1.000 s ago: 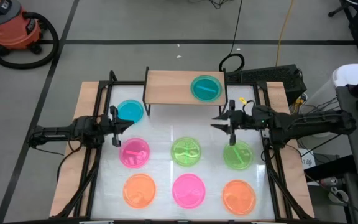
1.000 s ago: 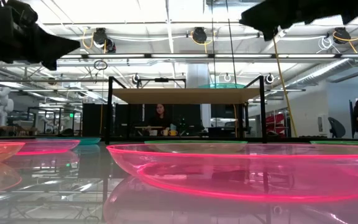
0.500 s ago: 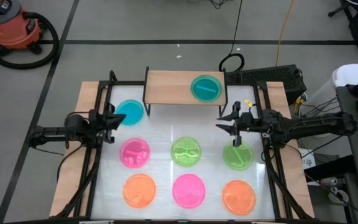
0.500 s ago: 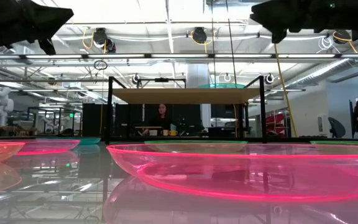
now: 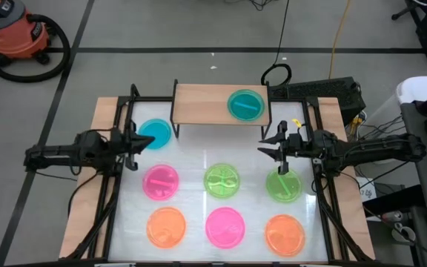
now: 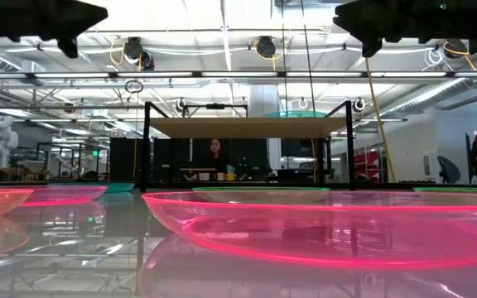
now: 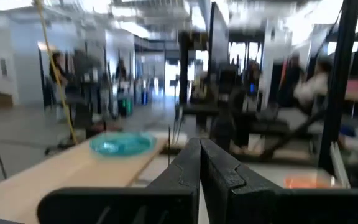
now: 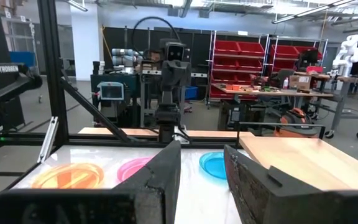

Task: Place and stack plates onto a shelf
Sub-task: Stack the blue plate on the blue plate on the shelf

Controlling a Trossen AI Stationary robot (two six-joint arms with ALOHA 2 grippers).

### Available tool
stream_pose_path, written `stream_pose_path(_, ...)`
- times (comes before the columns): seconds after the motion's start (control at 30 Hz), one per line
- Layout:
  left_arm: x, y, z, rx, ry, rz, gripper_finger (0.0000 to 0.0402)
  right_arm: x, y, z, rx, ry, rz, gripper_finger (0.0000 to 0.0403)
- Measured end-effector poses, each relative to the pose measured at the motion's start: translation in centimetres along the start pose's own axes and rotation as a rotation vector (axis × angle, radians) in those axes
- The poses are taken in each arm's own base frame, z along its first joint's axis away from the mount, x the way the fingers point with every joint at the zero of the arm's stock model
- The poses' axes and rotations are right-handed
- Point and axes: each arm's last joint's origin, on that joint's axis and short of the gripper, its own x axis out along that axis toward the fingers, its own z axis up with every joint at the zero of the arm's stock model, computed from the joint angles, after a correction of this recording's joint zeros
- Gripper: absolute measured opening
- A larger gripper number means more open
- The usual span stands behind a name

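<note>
One blue plate (image 5: 246, 104) rests on the wooden shelf (image 5: 202, 104) at the table's far side, toward the shelf's right end. A second blue plate (image 5: 154, 133) lies on the white table beside the shelf's left legs. Two pink, two green and two orange plates lie in two rows nearer the front. My left gripper (image 5: 136, 144) hangs shut and empty above the table's left side, near the table's blue plate; its wrist view shows the shut fingers (image 7: 199, 163). My right gripper (image 5: 267, 148) stands open and empty above the right side, just beyond the right green plate (image 5: 283, 184).
The shelf stands on thin black legs (image 6: 146, 145) with room beneath it. Black frame rails (image 5: 110, 200) run along both sides of the table. In the low view a pink plate (image 6: 330, 228) fills the foreground. People sit in the room beyond the table.
My left gripper has risen and drawn back a little toward the table's left edge, staying shut. My right gripper has tipped its fingers upward to nearer level and stays open. No plate has moved.
</note>
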Motion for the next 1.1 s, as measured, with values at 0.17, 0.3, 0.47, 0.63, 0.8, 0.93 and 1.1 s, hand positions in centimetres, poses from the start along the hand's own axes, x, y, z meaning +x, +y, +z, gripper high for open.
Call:
stream_pose_path(0.17,2.6,-0.7,0.9,0.072,0.203,-0.035,0.0008,0.0,0.0,0.0,0.020,0.000,0.000,0.0105)
stream_pose_path(0.3,4.9,-1.5,1.4,0.143,0.355,-0.049,0.0008,0.0,0.0,-0.1,0.027,0.007,0.000,0.0105)
stream_pose_path(0.47,7.3,-2.5,1.7,0.221,0.515,-0.048,0.0008,0.0,0.0,-0.3,0.027,0.030,0.001,0.0105)
stream_pose_path(0.63,9.0,-3.9,1.2,0.246,0.621,-0.095,0.0008,0.0,0.0,-0.4,0.026,0.040,0.001,0.0105)
stream_pose_path(0.8,9.9,-5.1,-0.5,0.279,0.709,-0.142,0.0008,0.0,0.0,-0.4,0.026,0.039,0.001,0.0105)
stream_pose_path(0.93,10.6,-5.7,-2.0,0.275,0.780,-0.163,0.0008,0.0,0.0,-0.4,0.026,0.038,0.001,0.0105)
stream_pose_path(1.1,10.8,-6.0,-3.8,0.251,0.896,-0.150,0.0029,0.0,0.0,-0.3,0.027,0.031,0.001,0.0105)
